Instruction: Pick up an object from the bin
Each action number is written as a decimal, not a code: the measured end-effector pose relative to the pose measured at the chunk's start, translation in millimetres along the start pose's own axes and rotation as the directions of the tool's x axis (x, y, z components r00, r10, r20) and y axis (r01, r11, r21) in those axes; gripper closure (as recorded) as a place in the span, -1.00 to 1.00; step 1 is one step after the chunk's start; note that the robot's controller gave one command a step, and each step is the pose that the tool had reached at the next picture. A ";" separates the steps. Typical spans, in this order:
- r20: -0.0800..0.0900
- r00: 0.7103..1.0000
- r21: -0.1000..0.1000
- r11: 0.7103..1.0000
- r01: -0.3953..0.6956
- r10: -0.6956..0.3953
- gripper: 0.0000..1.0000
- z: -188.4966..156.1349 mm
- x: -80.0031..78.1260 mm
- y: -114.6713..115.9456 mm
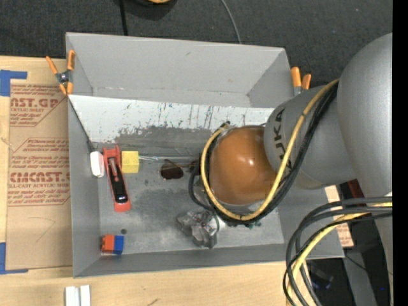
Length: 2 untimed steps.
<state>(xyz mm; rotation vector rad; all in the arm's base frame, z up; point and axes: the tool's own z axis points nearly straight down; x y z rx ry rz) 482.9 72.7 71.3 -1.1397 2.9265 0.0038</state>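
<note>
My gripper (201, 228) is low in the bin near the front wall, right of the middle, below the orange wrist cover. Nothing shows in it. The nearest loose thing is a small dark brown piece (170, 170) on the bin floor, up and to the left of the gripper and apart from it. Further left lie a yellow block (130, 162) and a red flat tool with a black strip (116, 178), side by side.
A white stubby cylinder (96, 163) leans by the left wall beside the red tool. A small blue and red block (112, 244) sits in the front left corner. The arm and its cables cover the bin's right side.
</note>
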 end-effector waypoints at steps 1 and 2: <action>0.000 1.000 0.000 1.000 -0.001 0.001 1.00 -3.2 -0.2 0.3; 0.000 1.000 0.000 1.000 -0.001 0.001 1.00 -5.4 -0.3 0.4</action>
